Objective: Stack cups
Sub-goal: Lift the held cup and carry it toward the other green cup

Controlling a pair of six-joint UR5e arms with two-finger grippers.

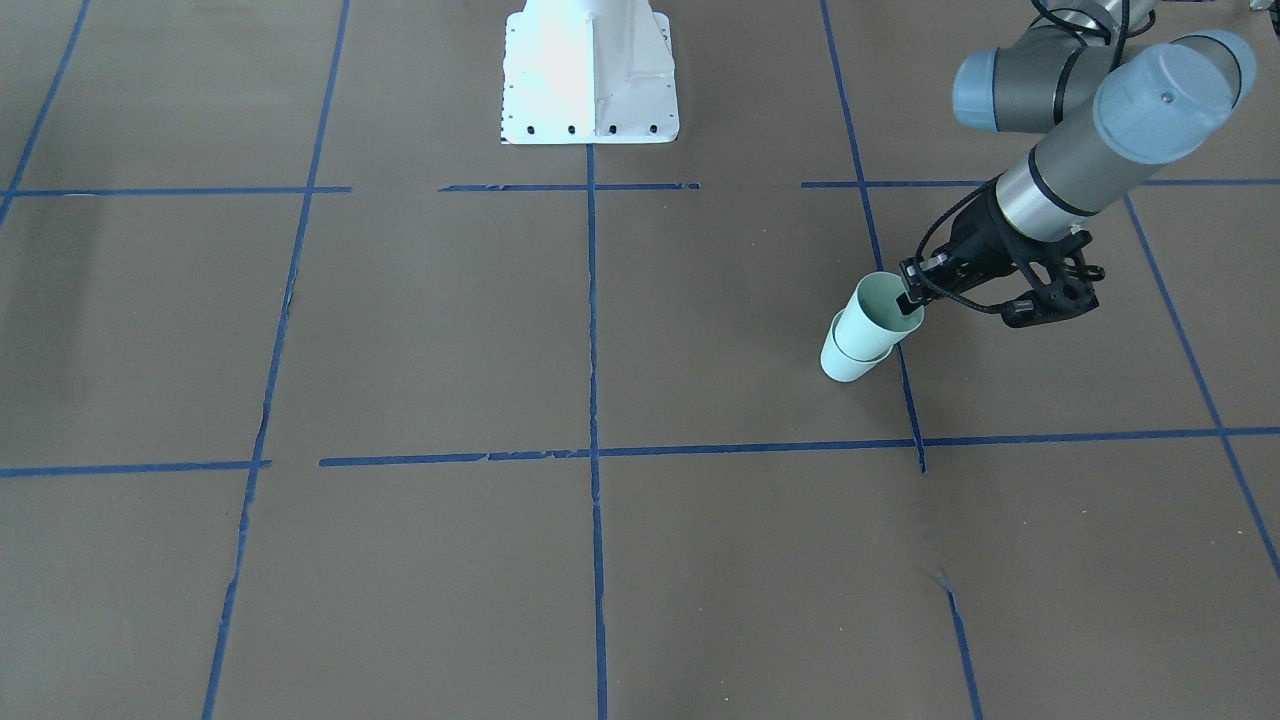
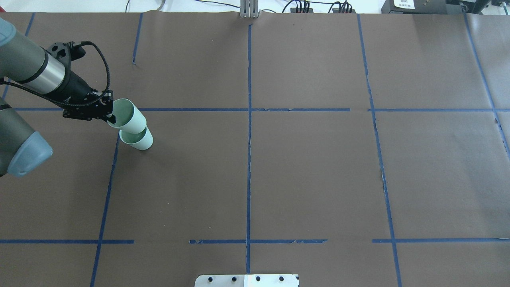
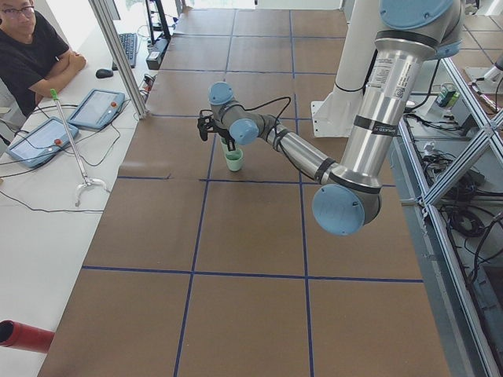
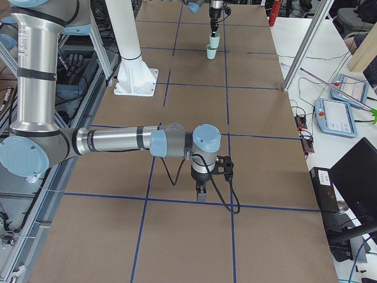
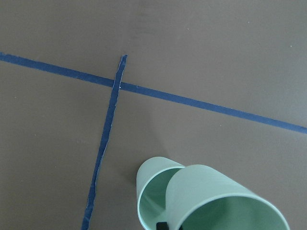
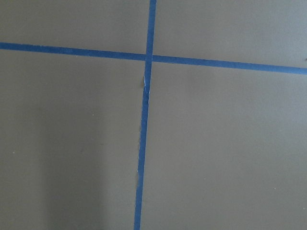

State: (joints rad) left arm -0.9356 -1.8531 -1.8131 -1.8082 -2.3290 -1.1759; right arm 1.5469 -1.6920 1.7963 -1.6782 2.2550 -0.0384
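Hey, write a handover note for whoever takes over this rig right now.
The left gripper is shut on the rim of the upper cup.
The right gripper hangs over the table, well away from them; open or shut, I cannot tell.
The upper cup is tilted, its base inside the lower cup, which stands on the table.
Done: nesting begun. Left: seat it, release, retract.

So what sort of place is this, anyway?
Probably a robotics lab: a brown paper-covered table gridded with blue tape, a grey-and-blue robot arm holding a pale mint-green tapered cup, and a person beside tablet-like control pendants.
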